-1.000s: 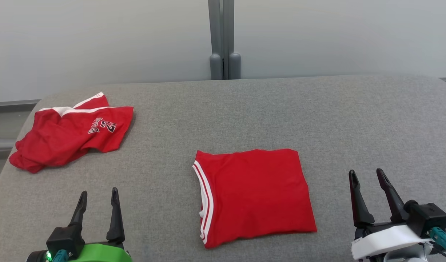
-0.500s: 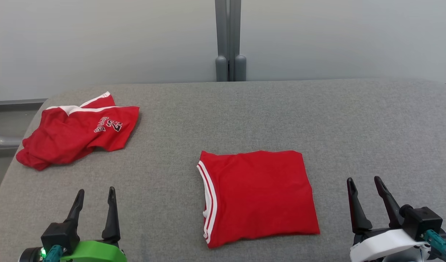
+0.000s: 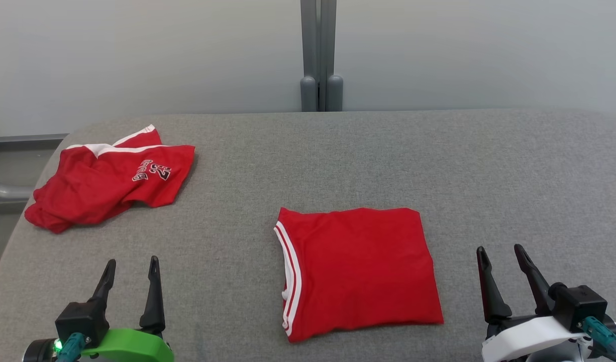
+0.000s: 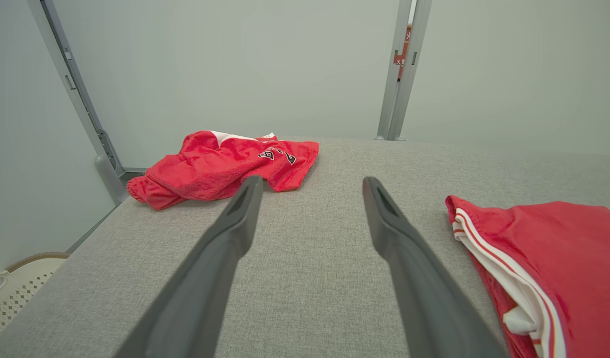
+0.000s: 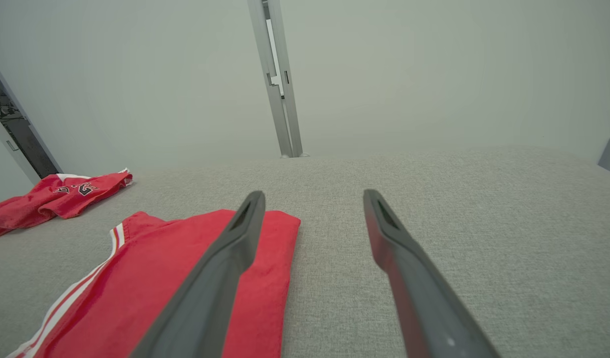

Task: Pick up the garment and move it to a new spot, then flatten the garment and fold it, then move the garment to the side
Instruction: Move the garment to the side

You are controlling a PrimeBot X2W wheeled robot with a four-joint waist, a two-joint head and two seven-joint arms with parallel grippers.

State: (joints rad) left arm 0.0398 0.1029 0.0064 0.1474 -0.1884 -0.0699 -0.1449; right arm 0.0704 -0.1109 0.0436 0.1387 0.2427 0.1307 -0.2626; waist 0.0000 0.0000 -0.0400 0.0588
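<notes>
The garment (image 3: 358, 271) is lying folded square near the middle of the bench (image 3: 489, 176), between the two hands. The left hand (image 3: 132, 260) and right hand (image 3: 500, 248) are hovering released, gripping nothing, at the near edge. Folding is looking finished, so moving it aside is remaining, which is calling for pinching all layers at one edge. A crumpled shirt (image 3: 107, 181) is sitting far left.

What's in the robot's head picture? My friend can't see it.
A folded red garment lies in the middle of a grey table; a crumpled red jersey lies far left. The left gripper and right gripper sit open below.
</notes>
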